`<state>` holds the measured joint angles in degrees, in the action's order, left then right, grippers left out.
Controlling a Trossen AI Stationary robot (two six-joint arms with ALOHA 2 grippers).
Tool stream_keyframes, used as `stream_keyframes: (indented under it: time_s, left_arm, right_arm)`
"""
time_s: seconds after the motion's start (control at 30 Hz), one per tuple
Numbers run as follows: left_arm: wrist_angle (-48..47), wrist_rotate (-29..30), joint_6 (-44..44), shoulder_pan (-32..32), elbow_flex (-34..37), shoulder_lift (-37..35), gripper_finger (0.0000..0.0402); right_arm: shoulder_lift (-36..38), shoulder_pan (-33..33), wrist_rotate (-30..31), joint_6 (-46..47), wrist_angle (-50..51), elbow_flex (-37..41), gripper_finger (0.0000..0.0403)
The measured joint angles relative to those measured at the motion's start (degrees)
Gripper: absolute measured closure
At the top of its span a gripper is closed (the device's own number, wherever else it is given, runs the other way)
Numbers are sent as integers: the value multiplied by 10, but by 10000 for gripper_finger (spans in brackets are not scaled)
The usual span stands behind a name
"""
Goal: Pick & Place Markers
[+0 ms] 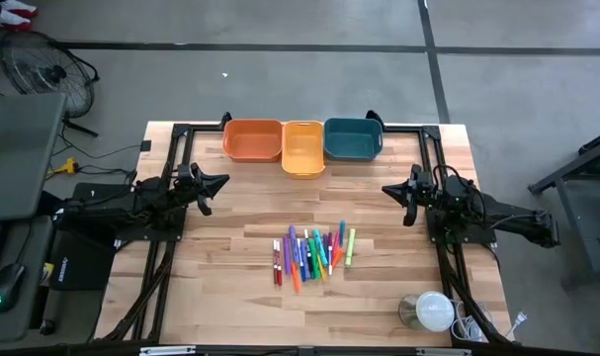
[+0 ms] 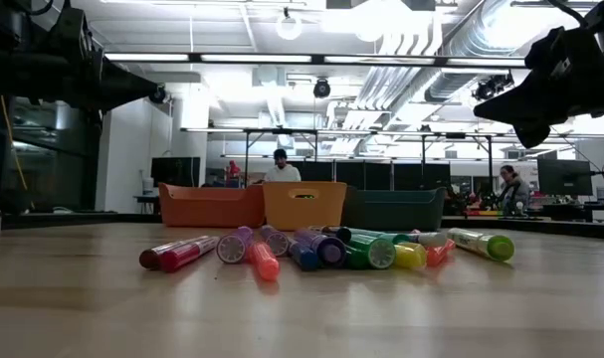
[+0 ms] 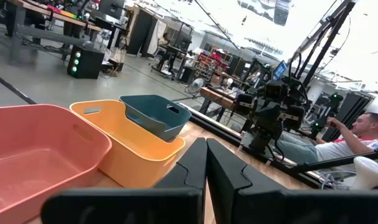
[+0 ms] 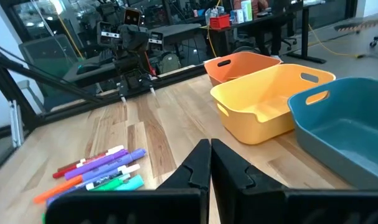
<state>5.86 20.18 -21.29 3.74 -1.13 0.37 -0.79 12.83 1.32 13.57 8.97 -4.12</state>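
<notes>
— What is on the wooden table (image 1: 220,287)?
— A pile of markers (image 1: 313,253) in the middle. Three bins sit touching at the far edge: orange bin (image 1: 252,139), yellow bin (image 1: 302,147), teal bin (image 1: 352,138).

Markers (image 1: 313,254): about a dozen short capped pens, loose cluster lying flat on wooden table, mid-front. Colours red, orange, purple, blue, green, pink, yellow. Mostly parallel, some touching or overlapping. Two red ones at cluster's left edge, yellow-green one at right edge. Exact count unclear.
</notes>
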Motion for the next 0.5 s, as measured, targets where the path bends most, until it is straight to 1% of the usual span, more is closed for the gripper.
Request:
stream_keyframes:
  time_s: [0.1, 0.17, 0.4, 0.47, 0.5]
  left_arm:
    - [0, 0, 0, 0, 0, 0, 399]
    - [0, 0, 0, 0, 0, 0, 399]
    - [0, 0, 0, 0, 0, 0, 399]
    - [0, 0, 0, 0, 0, 0, 399]
    - [0, 0, 0, 0, 0, 0, 399]
  right_arm:
    - [0, 0, 6, -33, -8, 1, 402]
    - [0, 0, 17, -36, -36, 1, 402]
    - [0, 0, 28, 90, -167, 1, 402]
    - [0, 0, 22, 89, -197, 1, 402]
    - [0, 0, 23, 74, -213, 1, 402]
